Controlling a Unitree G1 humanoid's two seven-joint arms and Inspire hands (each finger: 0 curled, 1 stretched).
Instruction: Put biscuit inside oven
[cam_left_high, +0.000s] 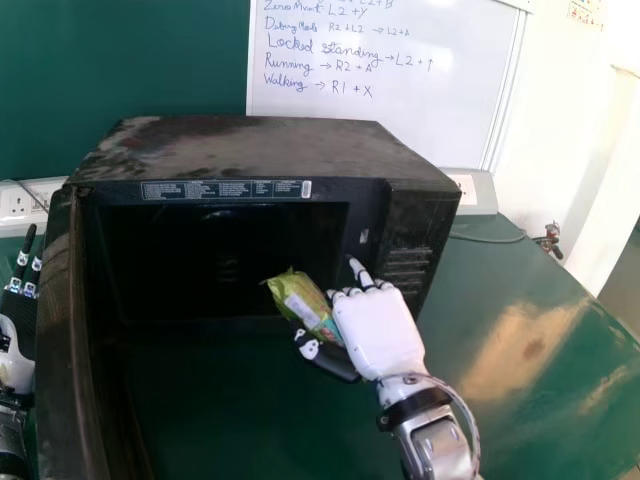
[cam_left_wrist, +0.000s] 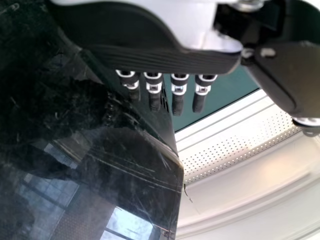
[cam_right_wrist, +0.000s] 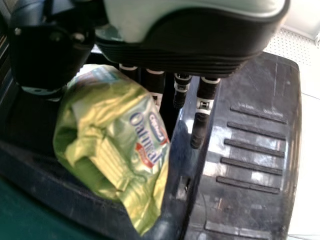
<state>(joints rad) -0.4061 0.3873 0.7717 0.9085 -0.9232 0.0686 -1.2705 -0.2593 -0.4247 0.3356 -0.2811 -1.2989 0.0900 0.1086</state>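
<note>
The green biscuit packet (cam_left_high: 305, 302) is held at the front of the black oven (cam_left_high: 270, 150), before its dark opening near the right side. My right hand (cam_left_high: 378, 328) has its thumb and some fingers round the packet, with one finger stretched toward the control panel side. In the right wrist view the crumpled packet (cam_right_wrist: 117, 142) lies between the thumb and fingers of my right hand (cam_right_wrist: 156, 80). At the far left, beside the open oven door, is my left hand (cam_left_high: 15, 350); its fingers are straight. The left wrist view has my left hand (cam_left_wrist: 150, 60) by the door's outer face (cam_left_wrist: 130, 175).
The oven door (cam_left_high: 62, 340) stands open on the left, reaching toward me. Behind the oven are a whiteboard (cam_left_high: 390, 80) and a white trunking with sockets (cam_left_high: 480, 190). A cable (cam_left_high: 490, 239) lies on the green table (cam_left_high: 540, 350) at the right.
</note>
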